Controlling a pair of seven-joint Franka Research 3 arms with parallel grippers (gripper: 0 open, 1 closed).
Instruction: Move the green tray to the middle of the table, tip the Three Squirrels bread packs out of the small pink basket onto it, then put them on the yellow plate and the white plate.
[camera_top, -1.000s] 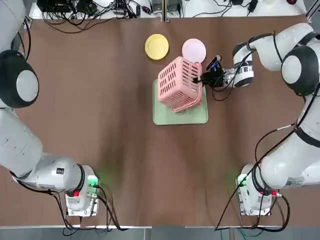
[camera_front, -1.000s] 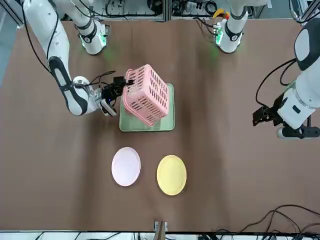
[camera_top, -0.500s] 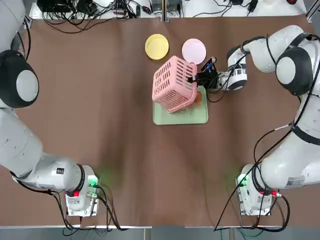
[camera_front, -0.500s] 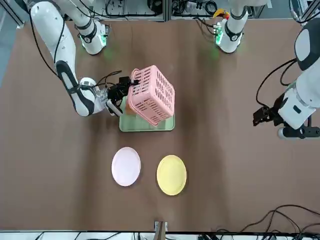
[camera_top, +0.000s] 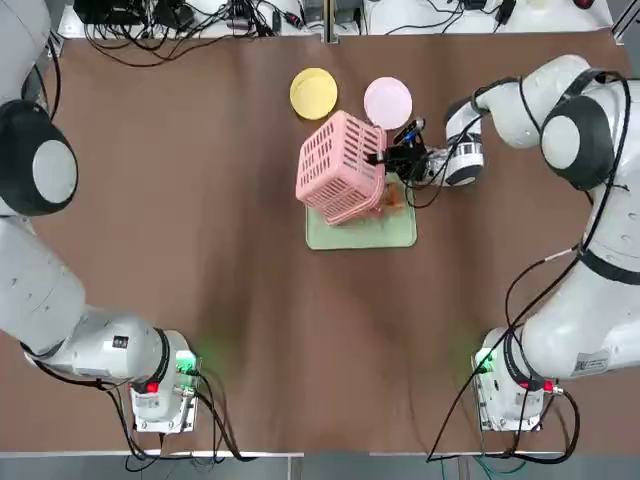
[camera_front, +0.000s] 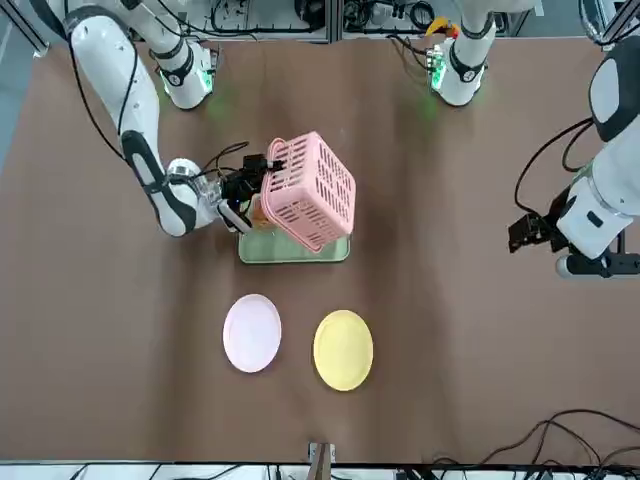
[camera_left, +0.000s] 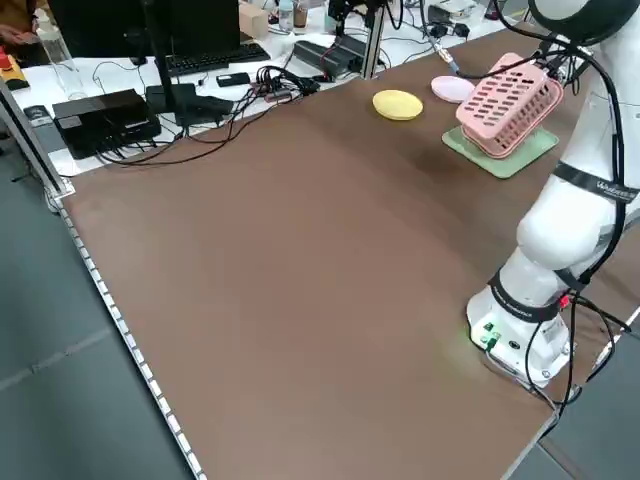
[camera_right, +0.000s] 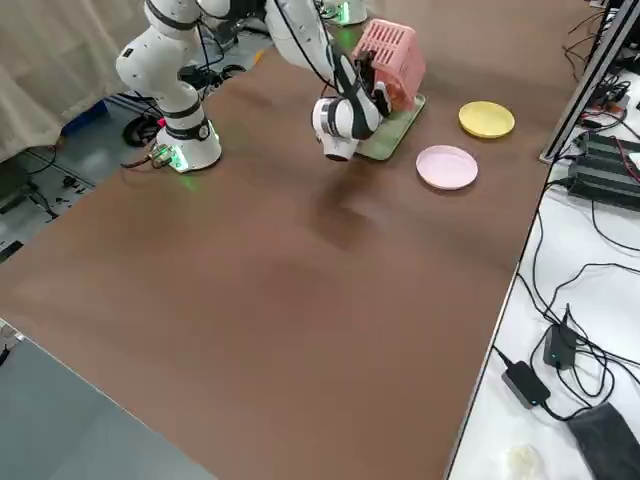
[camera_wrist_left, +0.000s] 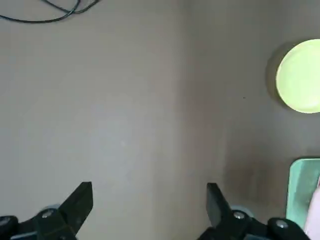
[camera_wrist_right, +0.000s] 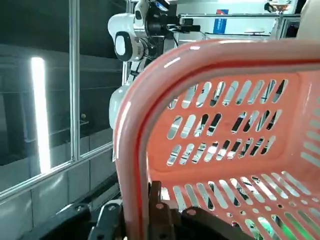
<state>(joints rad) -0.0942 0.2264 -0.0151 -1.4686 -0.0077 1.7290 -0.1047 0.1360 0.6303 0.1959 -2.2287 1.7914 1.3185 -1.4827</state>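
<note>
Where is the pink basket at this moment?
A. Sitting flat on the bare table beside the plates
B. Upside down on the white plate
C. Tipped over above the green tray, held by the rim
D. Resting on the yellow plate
C: the small pink basket is tilted over the green tray, with the right hand clamped on its rim.

The small pink basket (camera_top: 341, 166) has been tipped further and carried leftward over the green tray (camera_top: 345, 234); bread packs (camera_top: 392, 197) are now exposed.

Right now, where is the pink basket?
In the top view the small pink basket is tipped over the green tray at mid-table, its rim held by the right gripper, just short of both plates.
</note>
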